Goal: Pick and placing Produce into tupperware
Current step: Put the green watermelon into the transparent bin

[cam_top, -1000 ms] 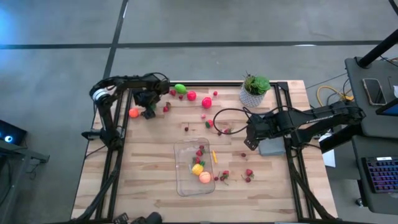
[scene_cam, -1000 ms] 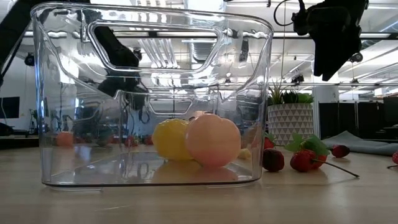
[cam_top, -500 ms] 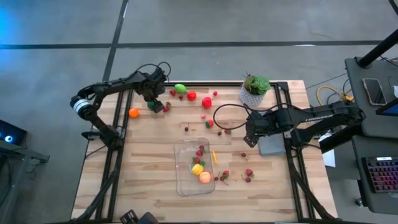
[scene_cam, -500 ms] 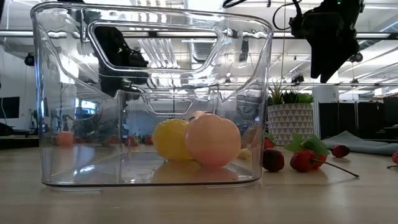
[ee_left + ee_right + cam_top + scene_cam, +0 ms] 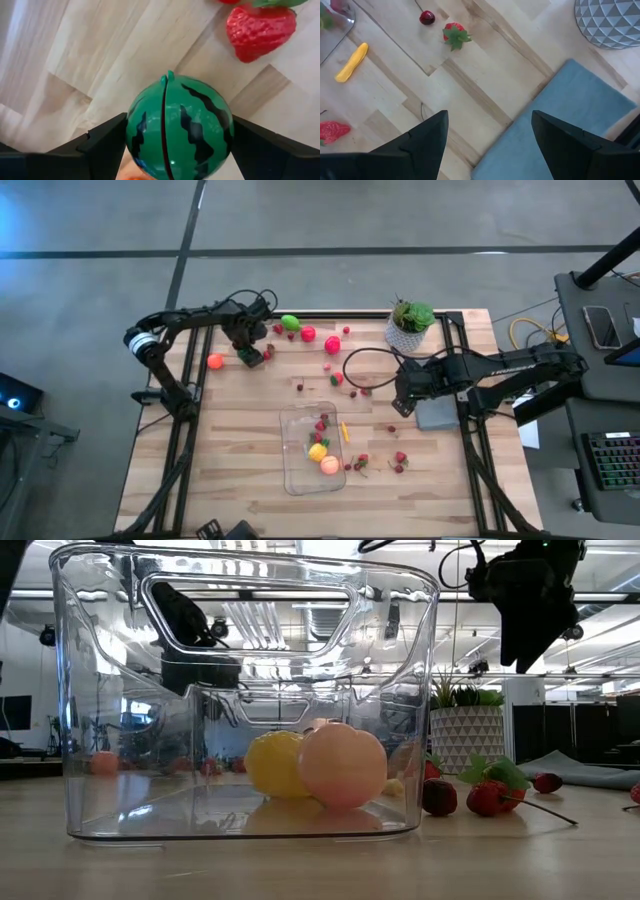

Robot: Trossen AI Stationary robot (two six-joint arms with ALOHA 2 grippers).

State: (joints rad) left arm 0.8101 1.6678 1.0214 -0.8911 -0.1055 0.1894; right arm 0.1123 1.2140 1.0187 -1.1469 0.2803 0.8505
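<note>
The left gripper (image 5: 251, 358), at the table's far left, is clamped on a small toy watermelon (image 5: 179, 126); the pick looks done. Next comes a carry to the clear container (image 5: 312, 448) at the table's middle, which already holds some produce. The right gripper (image 5: 487, 135) hangs empty, fingers apart, over a grey-blue cloth (image 5: 555, 125). The melon's underside is hidden.

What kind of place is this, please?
Probably a robotics lab in an open office hall: a light wooden table on a grey concrete floor, long ceiling lights behind, and a desk with a backlit keyboard.
</note>
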